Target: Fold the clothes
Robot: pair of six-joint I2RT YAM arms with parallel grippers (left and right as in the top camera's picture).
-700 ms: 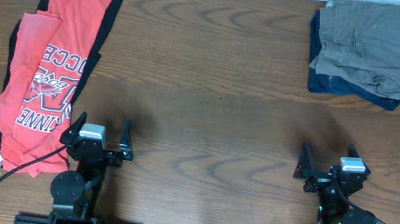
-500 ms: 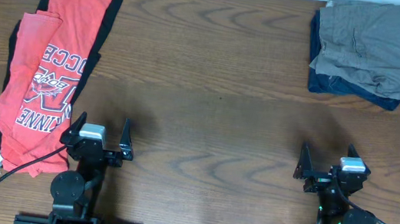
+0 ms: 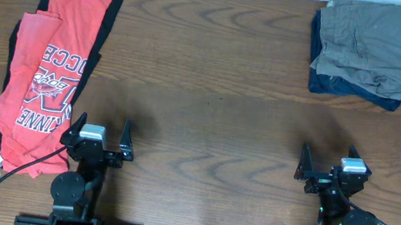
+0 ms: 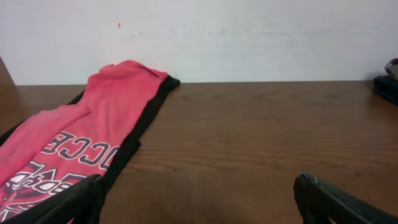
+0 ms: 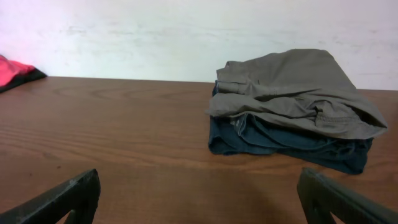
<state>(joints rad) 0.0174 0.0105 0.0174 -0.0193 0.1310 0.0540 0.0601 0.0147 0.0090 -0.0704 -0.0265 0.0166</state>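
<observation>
A coral-red T-shirt with white-and-black lettering and a mascot print lies along the table's left side, on top of a black garment whose edges show round it. Both also show in the left wrist view, the shirt with the black garment along its right edge. My left gripper is open and empty just right of the shirt's near end; in its own view the left finger overlaps the shirt's edge. My right gripper is open and empty near the front right, and also shows in its own view.
A folded stack, a grey-olive garment over a dark blue one, sits at the back right; it also shows in the right wrist view. The wooden table runs between the piles. A white wall stands behind.
</observation>
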